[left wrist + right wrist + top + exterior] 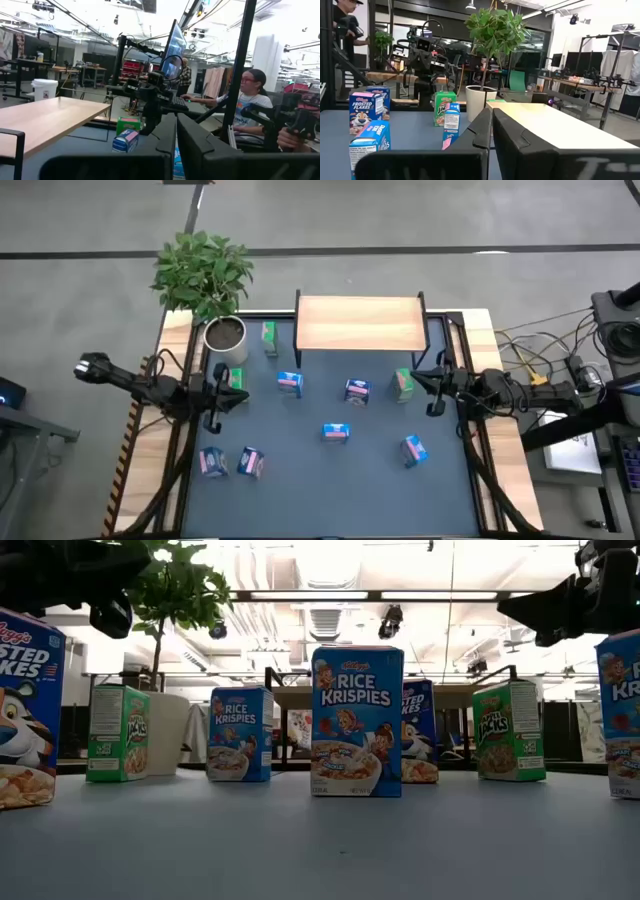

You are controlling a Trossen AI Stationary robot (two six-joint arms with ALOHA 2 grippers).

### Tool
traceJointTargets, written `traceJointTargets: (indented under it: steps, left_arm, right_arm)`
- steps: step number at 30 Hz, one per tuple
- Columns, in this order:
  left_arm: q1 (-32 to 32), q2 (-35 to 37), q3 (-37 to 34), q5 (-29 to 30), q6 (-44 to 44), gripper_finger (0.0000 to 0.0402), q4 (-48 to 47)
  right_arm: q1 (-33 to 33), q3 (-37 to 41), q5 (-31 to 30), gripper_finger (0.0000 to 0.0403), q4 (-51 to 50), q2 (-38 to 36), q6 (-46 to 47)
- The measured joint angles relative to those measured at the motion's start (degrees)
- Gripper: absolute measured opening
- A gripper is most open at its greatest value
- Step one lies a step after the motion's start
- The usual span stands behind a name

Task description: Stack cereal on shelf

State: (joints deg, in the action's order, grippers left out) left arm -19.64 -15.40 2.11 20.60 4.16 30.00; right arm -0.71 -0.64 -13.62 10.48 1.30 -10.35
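Both arms hover at the sides of the dark blue table mat (330, 470), nothing held. Left gripper (214, 423) sits over the mat's left edge, fingers pressed together and empty; right gripper (433, 408) over the right edge, fingers also clenched on nothing.

Light-wood plank shelf on thin black legs (358, 323) stands at the far edge of the mat, top bare. No cereal on it.

The small cardboard cereal boxes are all on the mat:
- green box (268, 336) just left of the shelf, beside the white pot of the leafy green plant (224, 338)
- green box (236, 378) close by the left gripper
- green box (403, 384) just beside the right gripper
- blue boxes mid-mat (290, 383), (357, 391), (336, 433)
- blue box (414, 449) near right
- two boxes (213, 463), (250, 462) side by side near left

Low view: the Rice Krispies box (356, 721) stands upright (so do its neighbours there).

A seated person (247, 107) shows beyond the table in the left wrist view.
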Motion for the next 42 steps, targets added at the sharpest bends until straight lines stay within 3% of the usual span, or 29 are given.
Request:
traceJointTargets:
  steps: [14,17,22,27,36,42]
  left_arm:
    - [0.0,0.0,0.0,0.2,0.7,0.0,0.4]
    - [0.0,-0.3,0.0,4.3,4.2,0.0,0.7]
    - [0.0,-4.0,1.1,19.1,12.9,0.0,0.1]
    - [0.0,-12.4,8.6,19.0,13.0,0.0,-2.0]
    - [0.0,-32.4,33.2,18.7,20.6,0.0,-39.9]
    - [0.0,-46.1,47.2,17.6,19.4,0.0,-58.8]
  right_arm:
    - [0.0,0.0,0.0,0.0009,0.0,0.0,-0.2]
    - [0.0,0.0,0.0,0.0009,0.0,0.0,-0.2]
    - [0.0,0.0,0.0,0.0009,0.0,0.0,0.3]
    - [0.0,0.0,0.0,0.0009,0.4,0.0,0.3]
    - [0.0,0.0,0.0,0.0009,0.5,0.0,0.3]
    - [0.0,0.0,0.0,0.0009,0.1,0.0,0.2]
